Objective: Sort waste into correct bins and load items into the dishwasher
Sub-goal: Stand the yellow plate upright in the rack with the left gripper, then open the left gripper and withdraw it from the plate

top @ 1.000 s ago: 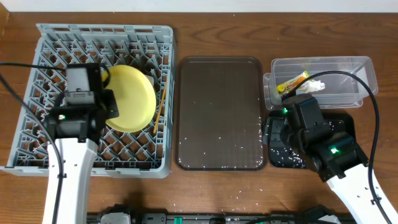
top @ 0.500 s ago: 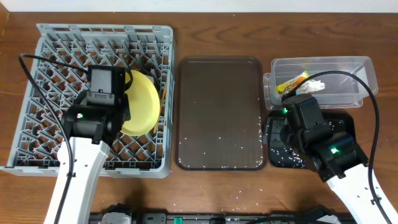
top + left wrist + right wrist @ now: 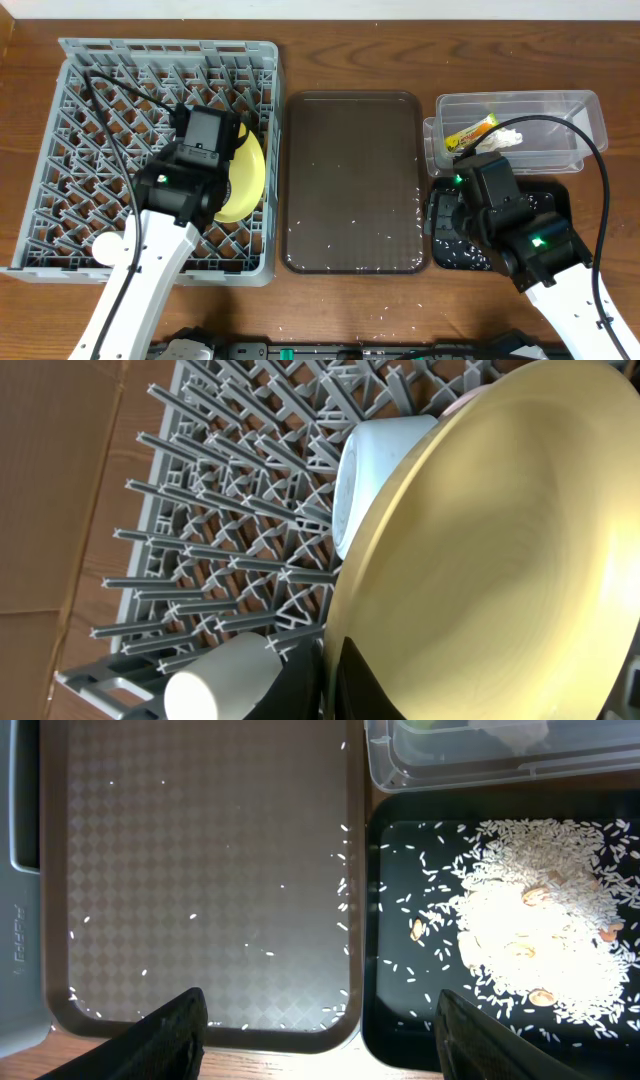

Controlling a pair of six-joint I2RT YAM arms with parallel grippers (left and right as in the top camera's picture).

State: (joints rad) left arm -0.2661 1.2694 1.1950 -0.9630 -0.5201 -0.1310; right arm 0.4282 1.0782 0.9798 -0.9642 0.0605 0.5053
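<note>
Yellow plate (image 3: 480,560) within left tool (image 3: 335,665)

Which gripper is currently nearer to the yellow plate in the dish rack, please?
Left. The left gripper grips the yellow plate at its rim, over the grey dish rack. The right gripper hangs open beside the black tray, beyond the brown tray from the plate.

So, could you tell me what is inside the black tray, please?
Rice grains and tan scraps lie in the black tray; overhead, the right arm hides most of it.
</note>
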